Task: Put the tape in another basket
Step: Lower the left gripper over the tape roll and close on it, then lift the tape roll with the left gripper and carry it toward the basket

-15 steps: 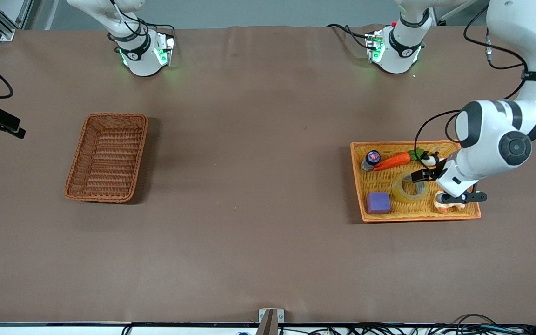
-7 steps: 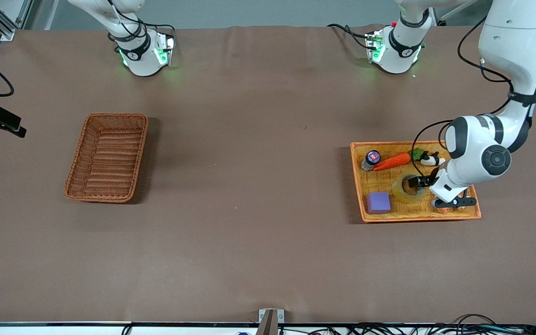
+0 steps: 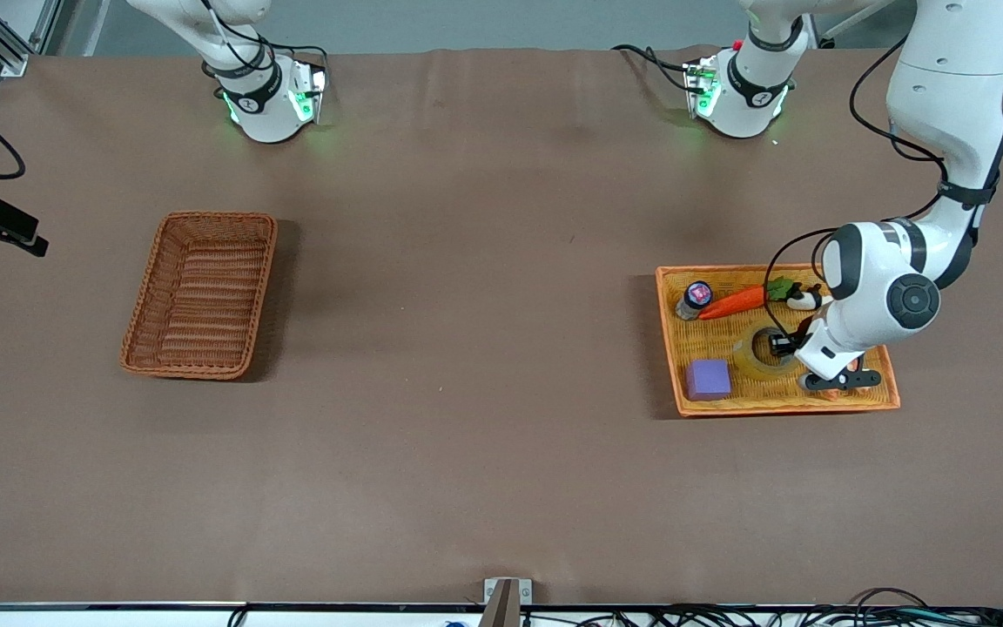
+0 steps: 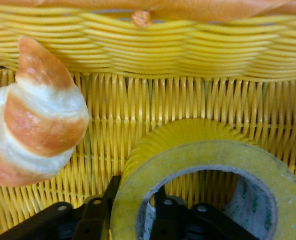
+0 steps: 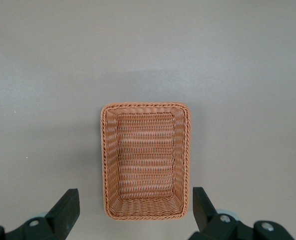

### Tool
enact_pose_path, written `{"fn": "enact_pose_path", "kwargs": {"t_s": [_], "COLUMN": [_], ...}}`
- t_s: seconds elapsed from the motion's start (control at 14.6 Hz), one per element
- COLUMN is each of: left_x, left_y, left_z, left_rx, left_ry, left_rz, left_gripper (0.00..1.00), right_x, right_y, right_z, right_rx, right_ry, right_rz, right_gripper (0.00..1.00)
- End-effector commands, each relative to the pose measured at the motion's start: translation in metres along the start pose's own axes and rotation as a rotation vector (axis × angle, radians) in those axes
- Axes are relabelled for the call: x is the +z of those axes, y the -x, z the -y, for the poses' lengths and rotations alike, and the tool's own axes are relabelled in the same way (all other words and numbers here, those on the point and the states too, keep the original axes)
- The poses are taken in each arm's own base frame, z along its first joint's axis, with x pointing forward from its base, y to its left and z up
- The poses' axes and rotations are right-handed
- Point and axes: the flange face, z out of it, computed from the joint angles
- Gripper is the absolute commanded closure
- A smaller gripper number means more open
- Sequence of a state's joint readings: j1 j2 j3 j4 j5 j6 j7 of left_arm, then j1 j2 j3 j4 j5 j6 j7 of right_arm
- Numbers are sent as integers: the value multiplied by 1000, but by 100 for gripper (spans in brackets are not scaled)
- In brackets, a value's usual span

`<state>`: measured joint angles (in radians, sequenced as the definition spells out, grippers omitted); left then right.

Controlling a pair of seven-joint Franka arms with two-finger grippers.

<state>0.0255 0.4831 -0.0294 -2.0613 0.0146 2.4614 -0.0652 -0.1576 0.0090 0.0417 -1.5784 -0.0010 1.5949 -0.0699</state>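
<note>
The left gripper point(image 4: 133, 222) pinches the wall of the tape point(image 3: 760, 357), one finger inside the ring, in the yellow tray point(image 3: 671, 335) by the croissant point(image 4: 35, 117). Such a thin hold may slip on lifting. The right gripper point(image 5: 133, 212) waits wide apart above the basket point(image 3: 202, 294).

Front high; right wrist overlooks basket point(image 5: 146, 161)

A robotics lab: two white robot arms point(image 3: 919, 174) bolted to a brown-covered desk point(image 3: 467, 392), with cables point(image 3: 728, 616) along its edge.
</note>
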Motion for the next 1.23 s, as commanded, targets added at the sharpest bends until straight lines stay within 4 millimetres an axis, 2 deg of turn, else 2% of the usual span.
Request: {"fn": "enact_pose_path", "kwargs": {"t_s": [0.0,0.14,0.27,0.48,0.62,0.75,0.96,1.17], "left_x": [-27,-56,-95,-149,-167,-174,-169,-153], "left_y": [3,2,-4,-15,-11,-4,19,40], "left_z": [5,2,-11,-67,-121,-174,-266,-355], "left_rx": [5,11,21,104,144,130,102,25], "left_ry": [-9,-10,-6,17,37,72,97,99], "left_rz": [-24,-41,-84,-82,-52,-58,-45,-44], "left_gripper": [100,100,100,100,100,100,100,100], "right_x": [-5,-5,-4,-4,-3,-3,-3,-2], "right_y": [7,7,7,7,7,7,7,6], "right_z": [-2,-2,-2,-7,-4,-4,-3,-3], "right_rx": [-4,-4,-4,2,-1,-1,-3,-4], "right_ry": [-21,-21,-21,-21,-21,-21,-21,-21], "right_rz": [-8,-8,-6,-5,-2,-2,-2,-3], "right_gripper": [0,0,0,0,0,0,0,0]}}
